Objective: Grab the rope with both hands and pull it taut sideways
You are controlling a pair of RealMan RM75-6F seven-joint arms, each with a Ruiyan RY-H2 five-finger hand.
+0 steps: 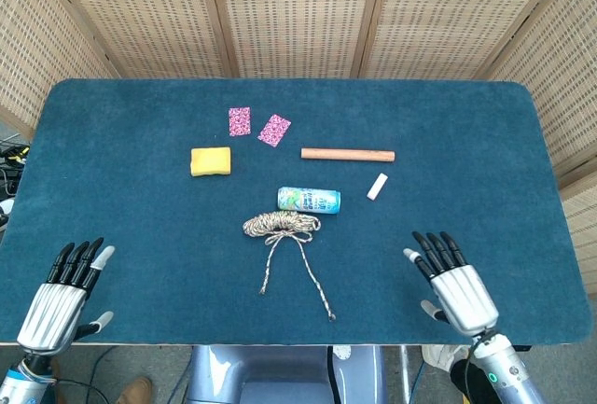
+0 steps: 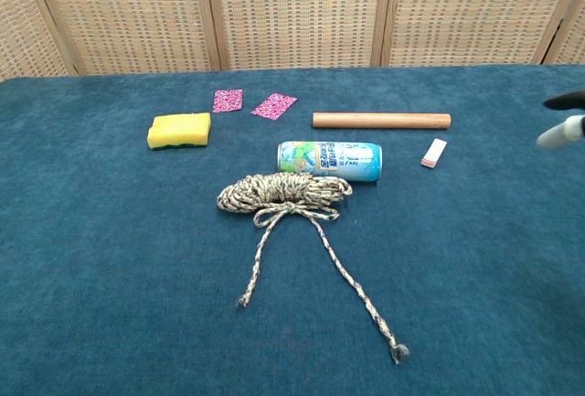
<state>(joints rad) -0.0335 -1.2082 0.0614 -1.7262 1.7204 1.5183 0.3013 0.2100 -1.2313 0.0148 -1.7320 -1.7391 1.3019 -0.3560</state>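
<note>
A wicker screen (image 1: pixel 298 12) stands behind the far edge of a long table (image 1: pixel 131 217) covered in dark blue cloth.

The left hand (image 1: pixel 63 297) sits at the near left corner, over the table's near edge, palm down with its fingers spread and released, holding nothing. The right hand (image 1: pixel 455 285) is at the near right, over the cloth and closer to the middle than the left one is; its fingers are also stretched out and apart, grasping nothing. In the chest view only a couple of its fingertips (image 2: pixel 565 126) poke in at the right edge.

A wooden stick (image 1: pixel 347 154) lies crosswise on the far half of the table, a little right of the middle. The rope (image 1: pixel 281 228) lies near the centre of the table, well apart from both hands: a coiled bundle with two loose ends trailing toward the near edge, the right end reaching nearer than the left. Just beyond the coil, touching or almost touching it, a drink can (image 1: pixel 309 200) lies on its side. A yellow sponge (image 1: pixel 211 160) rests to the left of the can. Two pink patterned cards (image 1: pixel 240 121) lie side by side beyond the sponge. A small white block (image 1: pixel 377 186) sits just near of the stick's right end.
</note>
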